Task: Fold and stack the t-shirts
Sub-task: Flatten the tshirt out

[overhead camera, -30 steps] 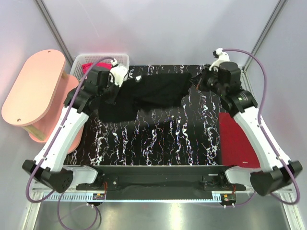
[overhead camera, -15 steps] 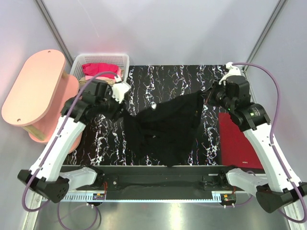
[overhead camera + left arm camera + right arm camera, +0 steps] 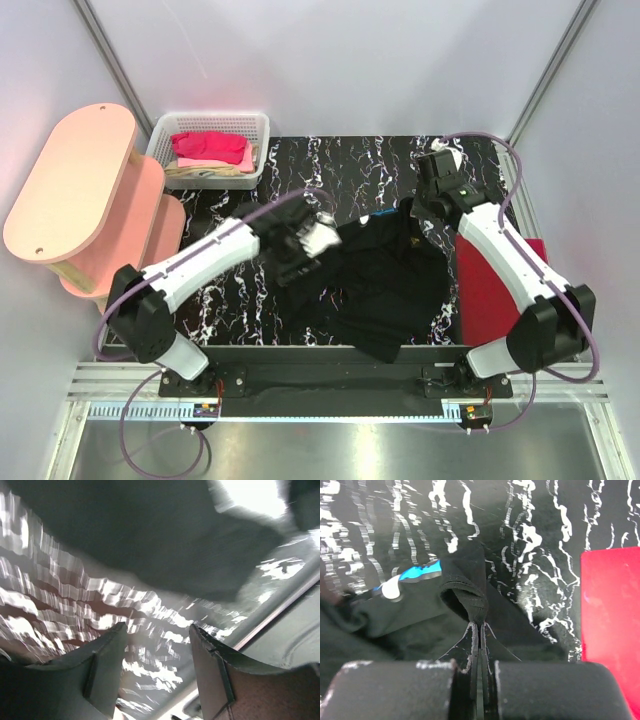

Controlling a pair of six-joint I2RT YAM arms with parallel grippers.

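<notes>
The black t-shirt [image 3: 385,290] lies crumpled on the marbled table toward the front right, its blue-and-white print [image 3: 410,577] showing in the right wrist view. My right gripper [image 3: 418,212] [image 3: 479,624] is shut on a fold of the shirt's hem at its far edge. My left gripper [image 3: 305,258] [image 3: 157,629] hovers open at the shirt's left edge with nothing between its fingers; the black cloth [image 3: 150,540] lies just ahead of it, blurred. A dark red board lies flat at the table's right side. A bright pink t-shirt [image 3: 210,148] sits in the basket.
The white mesh basket [image 3: 160,140] stands at the table's far left corner. A pink three-tier shelf [image 3: 80,180] stands left of the table. The black marbled surface [image 3: 330,170] shows bare at the back and the front left.
My left gripper opened and let go of the black shirt, then swung toward the table's middle. The shirt dropped from a stretched hold into a heap nearer the front. The right arm drew leftward.
</notes>
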